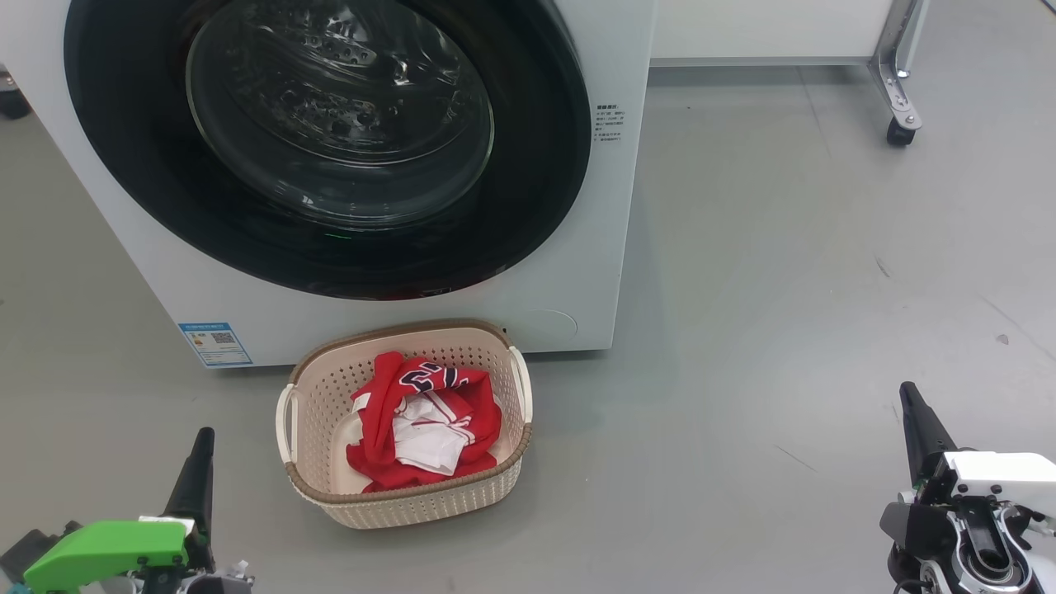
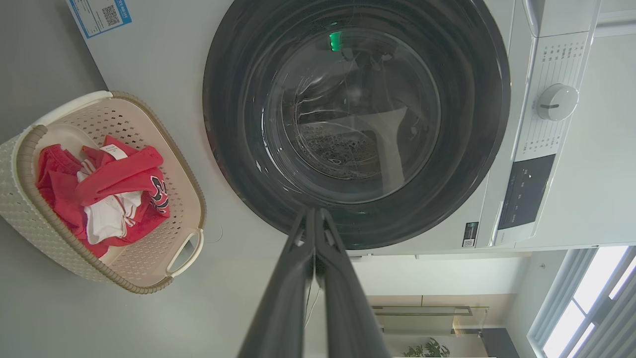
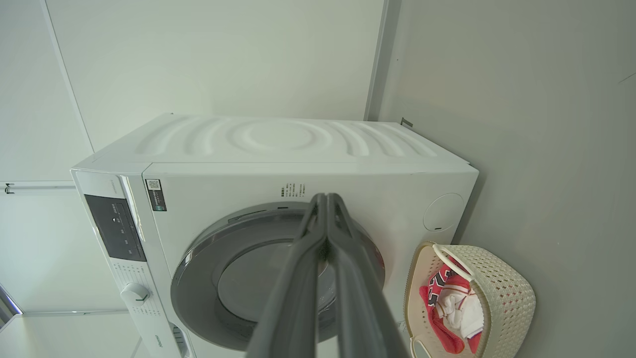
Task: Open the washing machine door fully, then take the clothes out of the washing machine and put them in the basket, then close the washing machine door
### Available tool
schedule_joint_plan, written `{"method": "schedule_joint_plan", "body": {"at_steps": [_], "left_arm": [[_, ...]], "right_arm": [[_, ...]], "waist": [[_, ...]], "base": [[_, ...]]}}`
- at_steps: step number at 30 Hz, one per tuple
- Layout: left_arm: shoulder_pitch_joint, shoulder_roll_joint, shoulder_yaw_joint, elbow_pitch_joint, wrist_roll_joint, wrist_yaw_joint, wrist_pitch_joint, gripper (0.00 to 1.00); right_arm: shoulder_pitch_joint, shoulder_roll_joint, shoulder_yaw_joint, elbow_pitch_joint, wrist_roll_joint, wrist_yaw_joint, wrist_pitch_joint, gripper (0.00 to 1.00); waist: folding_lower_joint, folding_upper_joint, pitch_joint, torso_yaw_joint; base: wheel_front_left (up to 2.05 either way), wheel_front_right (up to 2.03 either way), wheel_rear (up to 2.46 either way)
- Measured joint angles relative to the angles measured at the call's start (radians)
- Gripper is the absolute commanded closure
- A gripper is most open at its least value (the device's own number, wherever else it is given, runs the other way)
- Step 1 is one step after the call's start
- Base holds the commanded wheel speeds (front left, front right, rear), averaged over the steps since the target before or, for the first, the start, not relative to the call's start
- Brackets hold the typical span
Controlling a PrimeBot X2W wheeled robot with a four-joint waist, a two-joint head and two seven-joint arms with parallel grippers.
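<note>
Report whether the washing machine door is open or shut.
Shut: the washing machine door lies flush against the washing machine, its black ring covering the opening.

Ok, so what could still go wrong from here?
The basket stands on the floor close before the washing machine, between the shut left gripper and right gripper; rolling forward might tip it and spill the clothes. The washing machine door looks closed, but a latch can't be seen; it might swing open.

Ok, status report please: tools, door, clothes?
Both shut and empty, left tool and right tool; washing machine door closed; clothes in basket; nothing in the way.
</note>
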Motion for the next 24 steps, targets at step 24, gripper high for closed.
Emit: {"method": "schedule_joint_plan", "body": {"at_steps": [24], "left_arm": [[-0.004,0.000,0.002,0.003,0.000,0.000,0.000,1.00]], "right_arm": [[-0.001,0.000,-0.004,0.005,0.000,0.001,0.001,1.00]], "waist": [[0.0000,0.0000,0.000,0.000]], "base": [[0.00,0.00,0.00]]}}
